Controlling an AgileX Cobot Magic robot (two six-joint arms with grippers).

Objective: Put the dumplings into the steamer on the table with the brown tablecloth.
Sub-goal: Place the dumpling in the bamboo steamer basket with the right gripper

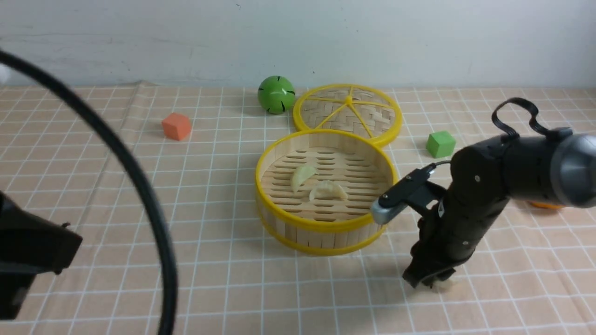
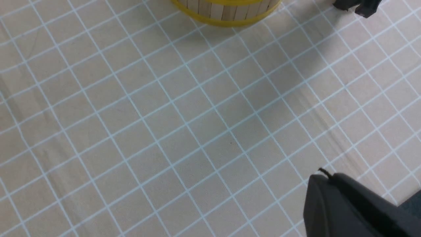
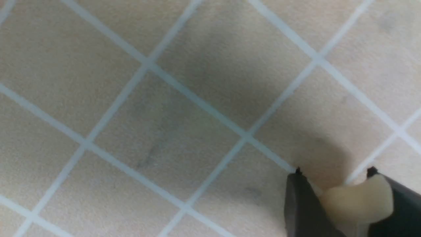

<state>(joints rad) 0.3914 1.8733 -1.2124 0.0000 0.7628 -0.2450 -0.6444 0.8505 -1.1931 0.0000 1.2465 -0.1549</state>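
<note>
The steamer (image 1: 326,226) stands mid-table on the brown tablecloth (image 1: 223,279), and its lower wall also shows in the left wrist view (image 2: 227,13). Two pale dumplings (image 1: 301,177) (image 1: 328,190) lie on its slotted floor. To the right of the steamer and nearer the front edge, my right gripper (image 1: 430,281) points down onto the cloth. In the right wrist view its fingers (image 3: 334,177) are shut on a third cream dumpling (image 3: 358,204), which touches both pads at cloth level. My left gripper (image 2: 324,177) is shut and empty, hovering over bare cloth at the front left.
A flat woven lid (image 1: 347,114) lies behind the steamer, with a green ball (image 1: 276,94) to its left. An orange cube (image 1: 176,126) sits back left and a green cube (image 1: 440,144) back right. A black cable (image 1: 116,149) arcs across the left foreground.
</note>
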